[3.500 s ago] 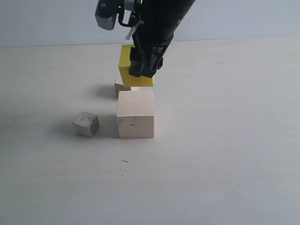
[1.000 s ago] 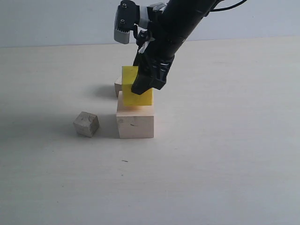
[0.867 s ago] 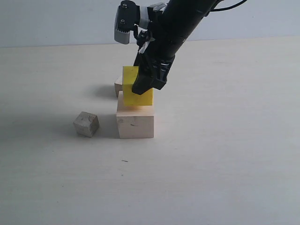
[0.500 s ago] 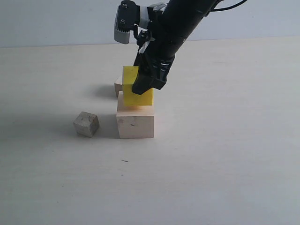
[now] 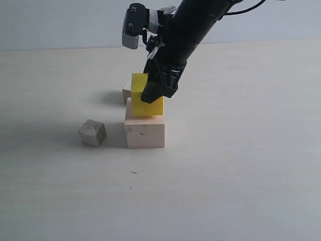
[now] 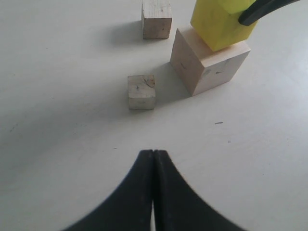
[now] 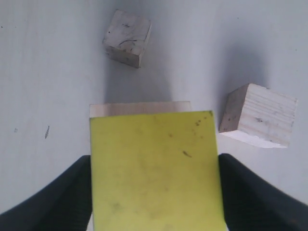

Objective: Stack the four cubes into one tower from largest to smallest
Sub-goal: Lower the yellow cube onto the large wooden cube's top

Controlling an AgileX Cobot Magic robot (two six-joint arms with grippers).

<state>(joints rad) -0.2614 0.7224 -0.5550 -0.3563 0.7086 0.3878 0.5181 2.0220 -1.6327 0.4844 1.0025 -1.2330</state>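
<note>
My right gripper (image 5: 153, 94) is shut on the bright yellow cube (image 5: 138, 93), a black finger on each side (image 7: 154, 161). The yellow cube (image 7: 154, 139) sits slightly tilted on top of the large pale wooden cube (image 5: 145, 131), and appears to touch it. One small greyish cube (image 5: 92, 133) lies on the table left of the large cube. The other small cube (image 5: 127, 93) lies behind the stack, partly hidden. My left gripper (image 6: 153, 153) is shut on nothing, high over the table, short of the nearer small cube (image 6: 141, 91). It does not show in the exterior view.
The pale table (image 5: 241, 165) runs back to a light wall (image 5: 50, 25). The right arm (image 5: 190, 25) leans in from the upper right over the stack. A small dark speck (image 5: 133, 172) marks the table in front of the large cube.
The right gripper lowered the yellow cube from above the large cube onto its top. The small cubes have not moved.
</note>
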